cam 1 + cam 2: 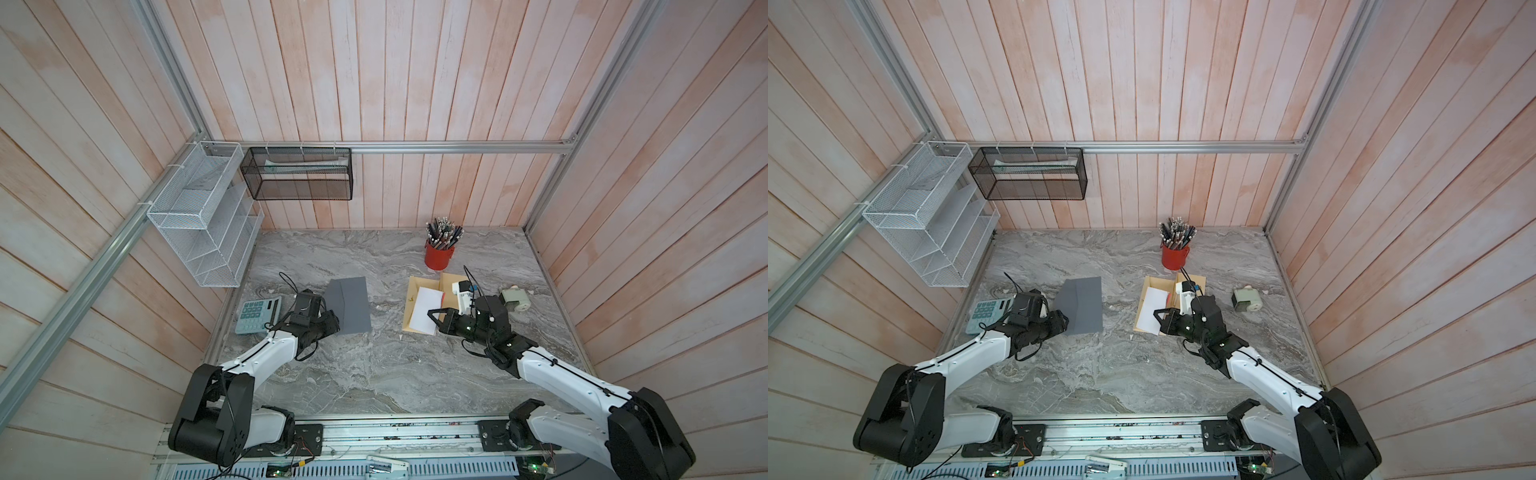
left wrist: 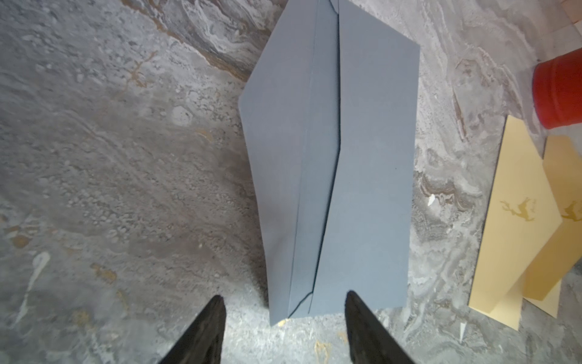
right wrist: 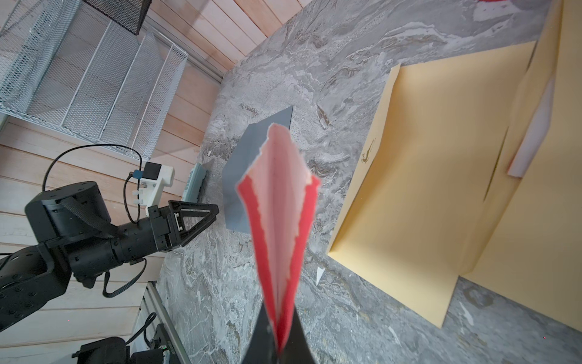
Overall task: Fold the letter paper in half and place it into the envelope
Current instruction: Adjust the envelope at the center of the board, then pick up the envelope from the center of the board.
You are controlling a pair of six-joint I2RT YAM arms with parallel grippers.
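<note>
Starting at the right gripper [image 3: 278,318], we find its jaws clamped tight on the open edges of the letter paper [image 3: 277,201]. The sheet fans out from them in two leaves, its inner face pale pink with red borders. We judge the fold complete.

In a top view the same paper [image 1: 424,309] shows its white outer face and is carried over the tan envelopes [image 1: 410,303] on the right half of the table [image 1: 374,374]. It is well apart from the grey envelope [image 1: 349,305]. No part of the sheet is inside any envelope, so we rate the insertion as not yet begun.

The left gripper [image 2: 283,296] has its jaws apart and holds nothing. Its two fingertips [image 2: 217,302] stand either side of the near left corner of the grey envelope [image 2: 362,157], low over the marble. The wrist view is too steep for us to say whether either tip touches the paper edge.

The grey envelope lies flat with its flap turned out to one side, leaving the mouth exposed along its long edge. We take it as the receiving envelope, since the left arm attends to it.

Outstanding items: secure or open the mouth, bring the folded sheet across, slide it in.
</note>
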